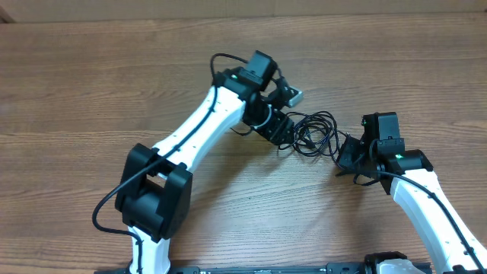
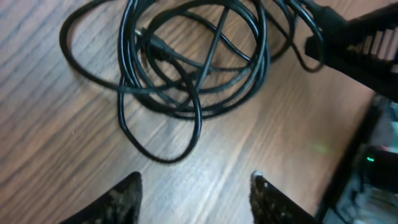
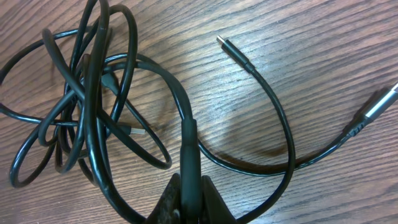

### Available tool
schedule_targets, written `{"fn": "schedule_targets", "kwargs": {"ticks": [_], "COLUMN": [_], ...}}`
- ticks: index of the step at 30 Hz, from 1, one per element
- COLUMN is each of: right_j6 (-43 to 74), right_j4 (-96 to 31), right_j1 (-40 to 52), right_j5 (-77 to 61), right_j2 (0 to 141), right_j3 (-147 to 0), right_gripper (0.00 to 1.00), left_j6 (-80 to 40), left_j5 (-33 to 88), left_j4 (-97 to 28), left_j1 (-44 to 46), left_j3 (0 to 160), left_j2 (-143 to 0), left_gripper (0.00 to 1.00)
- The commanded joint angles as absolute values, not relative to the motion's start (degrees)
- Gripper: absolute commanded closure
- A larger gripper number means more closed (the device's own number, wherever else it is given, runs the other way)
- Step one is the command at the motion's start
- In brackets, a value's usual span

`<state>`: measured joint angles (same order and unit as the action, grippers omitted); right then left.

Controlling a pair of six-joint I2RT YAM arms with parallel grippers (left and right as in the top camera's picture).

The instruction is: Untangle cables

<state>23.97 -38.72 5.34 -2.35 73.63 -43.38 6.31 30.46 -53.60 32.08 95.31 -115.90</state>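
A: Well, what's there?
B: One table (image 1: 91, 91), its wood bare on every side of one tangle of cables (image 1: 313, 131) lying mid-table.
A: Claws?
B: Two. Your left gripper (image 2: 196, 186) is parted, empty, above the loops. Your right gripper (image 3: 188, 190) is clenched on one cord; three plug ends (image 3: 225, 43) show.

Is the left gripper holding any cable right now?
No: the left wrist view shows the left gripper open and empty, with the cables lying beyond it, untouched.
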Motion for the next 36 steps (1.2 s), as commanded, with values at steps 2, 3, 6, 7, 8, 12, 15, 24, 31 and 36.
{"fn": "schedule_targets", "kwargs": {"ticks": [2, 3, 6, 7, 8, 12, 15, 24, 31, 36], "right_j6": [24.21, 24.21, 24.21, 24.21, 24.21, 24.21, 24.18, 24.01, 24.01, 23.99], "right_j4": [-38.5, -38.5, -38.48, -38.46, -38.46, -38.48, -38.48, -39.09, -39.16, -39.18], "right_j1": [5.19, 5.19, 5.19, 5.19, 5.19, 5.19, 5.19, 5.17, 5.19, 5.19], "right_j5": [-2.68, -2.68, -2.68, -2.68, -2.68, -2.68, -2.66, -2.44, -2.46, -2.48], "right_j2": [73.69, 73.69, 73.69, 73.69, 73.69, 73.69, 73.69, 73.69, 73.69, 73.69], "right_j3": [-43.11, -43.11, -43.11, -43.11, -43.11, -43.11, -43.11, -43.11, -43.11, -43.11], "right_gripper": [0.96, 0.96, 0.96, 0.96, 0.96, 0.96, 0.96, 0.96, 0.96, 0.96], "left_j6": [4.6, 4.1, 3.07, 2.46, 2.09, 2.13, 0.3, -0.47, -3.95, -4.14], "left_j5": [23.51, 23.09, 22.94, 23.0, 23.4, 23.97, 20.32, 21.43, 39.22, 38.33], "left_j4": [-51.31, -50.83, -49.34, -48.8, -48.31, -47.75, -48.58, -58.81, -58.74, -60.53], "left_j1": [34.59, 34.98, 35.7, 35.88, 36.07, 36.51, 35.86, 26.81, 14.02, 12.56], "left_j3": [96.47, 96.47, 96.47, 96.47, 96.47, 96.47, 96.84, 101.45, 101.45, 101.36], "left_j2": [-119.31, -120.01, -122.48, -123.42, -124.29, -126.13, -125.62, -118.43, -110.54, -111.37], "left_gripper": [0.48, 0.48, 0.48, 0.48, 0.48, 0.74, 0.96, 0.96, 0.85, 0.36]}}
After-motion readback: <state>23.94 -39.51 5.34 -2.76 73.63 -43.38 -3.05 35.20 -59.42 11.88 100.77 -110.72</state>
